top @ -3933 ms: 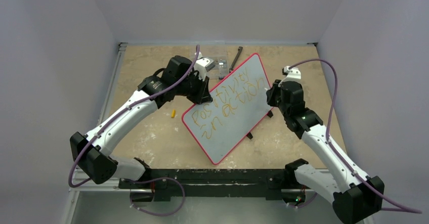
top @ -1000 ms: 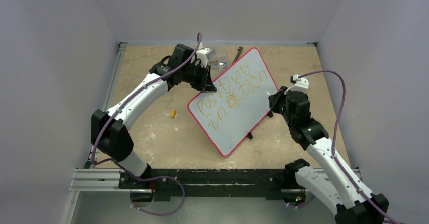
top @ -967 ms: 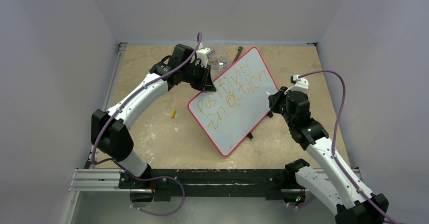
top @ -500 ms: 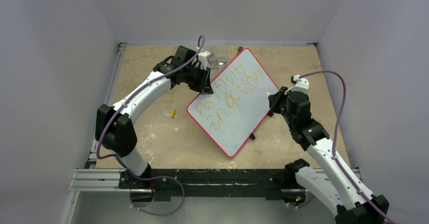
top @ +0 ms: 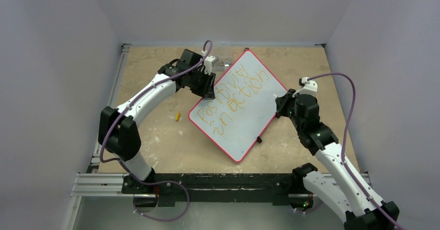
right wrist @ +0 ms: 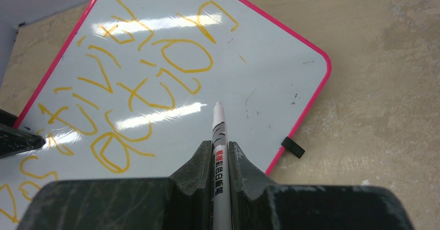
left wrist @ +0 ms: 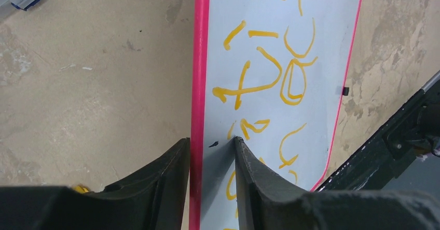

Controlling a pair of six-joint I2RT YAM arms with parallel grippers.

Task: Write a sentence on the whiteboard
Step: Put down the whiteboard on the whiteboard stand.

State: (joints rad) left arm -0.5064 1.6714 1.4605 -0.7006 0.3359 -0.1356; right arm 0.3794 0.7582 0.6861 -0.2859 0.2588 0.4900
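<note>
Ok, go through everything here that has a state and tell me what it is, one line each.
whiteboard: askew on the table, written on.
sentence: finished, two lines, "Positivity in action".
marker: uncapped, tip over the whiteboard, contact unclear.
right gripper: shut on the marker.
left gripper: open, one finger on either side of the whiteboard's edge.
yellow piece: loose on the table.

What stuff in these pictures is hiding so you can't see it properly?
- The marker: its back end, right wrist view, buried between the right gripper fingers.
- The sentence: some letters, left wrist view, behind the left gripper and cut by the edges.
- The left gripper's hold on the whiteboard frame, left wrist view: squeezing or loose, unclear.
- A yellow bit on the table: top view, too small to name.
</note>
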